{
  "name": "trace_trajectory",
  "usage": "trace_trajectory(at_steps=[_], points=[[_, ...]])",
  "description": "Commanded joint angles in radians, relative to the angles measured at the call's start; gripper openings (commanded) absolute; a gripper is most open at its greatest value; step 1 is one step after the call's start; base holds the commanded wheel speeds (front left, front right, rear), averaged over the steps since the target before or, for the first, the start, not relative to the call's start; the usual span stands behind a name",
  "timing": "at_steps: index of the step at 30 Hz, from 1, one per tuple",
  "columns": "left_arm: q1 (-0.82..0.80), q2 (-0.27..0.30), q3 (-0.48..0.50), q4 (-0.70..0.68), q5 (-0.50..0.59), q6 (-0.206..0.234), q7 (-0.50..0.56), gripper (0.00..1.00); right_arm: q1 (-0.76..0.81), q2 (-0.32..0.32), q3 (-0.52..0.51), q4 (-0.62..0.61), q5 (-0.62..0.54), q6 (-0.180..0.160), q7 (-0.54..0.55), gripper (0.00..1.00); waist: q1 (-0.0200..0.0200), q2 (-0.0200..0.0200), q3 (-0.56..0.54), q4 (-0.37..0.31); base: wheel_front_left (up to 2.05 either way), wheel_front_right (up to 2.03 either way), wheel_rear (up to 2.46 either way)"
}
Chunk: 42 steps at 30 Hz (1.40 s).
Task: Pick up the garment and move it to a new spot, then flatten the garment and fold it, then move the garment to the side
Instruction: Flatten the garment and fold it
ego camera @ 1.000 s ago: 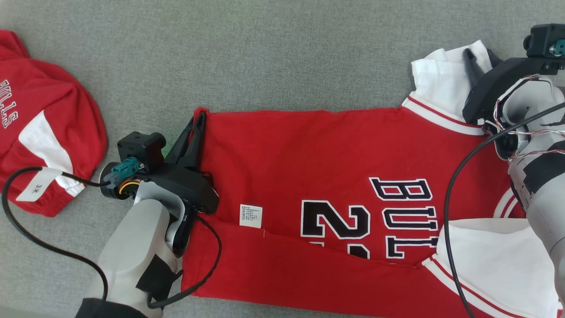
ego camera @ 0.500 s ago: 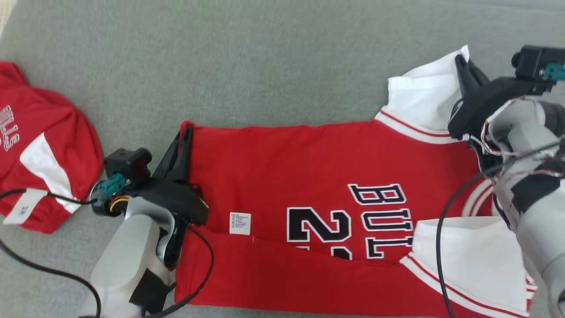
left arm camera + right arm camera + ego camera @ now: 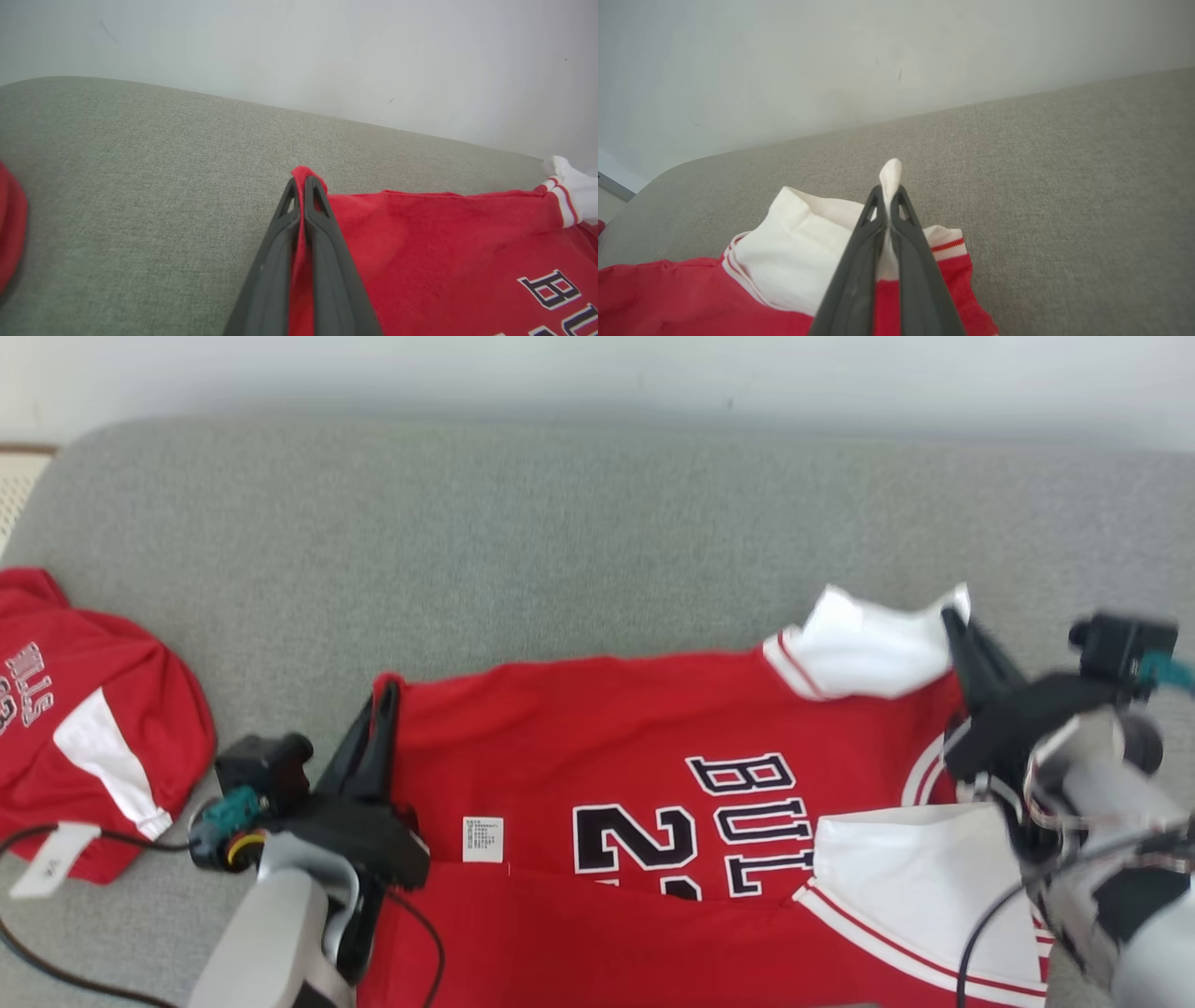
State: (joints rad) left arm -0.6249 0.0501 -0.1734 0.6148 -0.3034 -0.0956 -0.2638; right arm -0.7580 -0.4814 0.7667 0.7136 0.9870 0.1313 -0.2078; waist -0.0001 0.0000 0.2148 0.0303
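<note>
The garment [image 3: 597,737] is a red jersey with white sleeves and black lettering, spread sideways on a grey cushion, its near edge folded over. My left gripper [image 3: 385,695] is shut on its far left hem corner [image 3: 303,175]; in the left wrist view red cloth shows between the fingers [image 3: 322,219]. My right gripper [image 3: 954,621] is shut on the white sleeve [image 3: 868,649] at the far right. In the right wrist view a white tip of the sleeve [image 3: 890,172] pokes out past the right gripper [image 3: 888,196]. Both pinched corners look slightly raised.
A second red and white garment [image 3: 84,728] with a white tag [image 3: 47,863] lies at the left edge. The grey cushion [image 3: 560,541] stretches bare behind the jersey up to a pale wall [image 3: 597,369]. Black cables [image 3: 56,840] trail from my arms.
The right gripper has shut on the white sleeve. The head camera has tilted up, bringing the wall into view. Both held corners have lifted a little.
</note>
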Motion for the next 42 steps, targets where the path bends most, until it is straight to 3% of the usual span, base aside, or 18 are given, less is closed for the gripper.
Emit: trace_trajectory(at_steps=[1, 23, 39, 40, 41, 42], points=[[0.034, 0.001, 0.003, -0.003, 0.015, -0.004, -0.001, 0.00, 0.041, -0.012, 0.008, -0.019, 0.014, -0.001, -0.008, 0.00, 0.0001, 0.0000, -0.042, -0.012, 0.00, 0.00, 0.00], [0.310, 0.001, 0.099, -0.094, 0.060, -0.035, -0.001, 0.00, 0.403, -0.023, -0.045, -0.229, 0.115, -0.001, -0.057, 0.00, 0.0001, 0.0000, -0.138, -0.055, 0.00, 0.00, 0.00], [0.351, 0.001, 0.117, -0.077, 0.055, -0.035, -0.001, 0.00, 0.484, -0.008, -0.070, -0.261, 0.122, -0.001, -0.058, 0.00, 0.0001, 0.0000, -0.145, -0.078, 0.00, 0.00, 0.00], [0.352, 0.001, 0.123, -0.074, 0.058, -0.035, -0.001, 0.04, 0.489, -0.006, -0.070, -0.260, 0.128, -0.001, -0.057, 0.00, 0.0001, 0.0000, -0.147, -0.079, 0.00, 0.00, 0.00], [0.357, 0.002, 0.133, -0.072, 0.061, -0.035, -0.001, 0.41, 0.495, -0.005, -0.070, -0.256, 0.134, -0.001, -0.051, 0.36, 0.0001, 0.0000, -0.148, -0.080, 0.00, 0.00, 0.00], [0.362, 0.001, 0.145, -0.069, 0.064, -0.034, -0.001, 1.00, 0.496, -0.005, -0.069, -0.256, 0.135, -0.001, -0.050, 1.00, 0.0001, 0.0000, -0.150, -0.081, 0.00, 0.00, 0.00]])
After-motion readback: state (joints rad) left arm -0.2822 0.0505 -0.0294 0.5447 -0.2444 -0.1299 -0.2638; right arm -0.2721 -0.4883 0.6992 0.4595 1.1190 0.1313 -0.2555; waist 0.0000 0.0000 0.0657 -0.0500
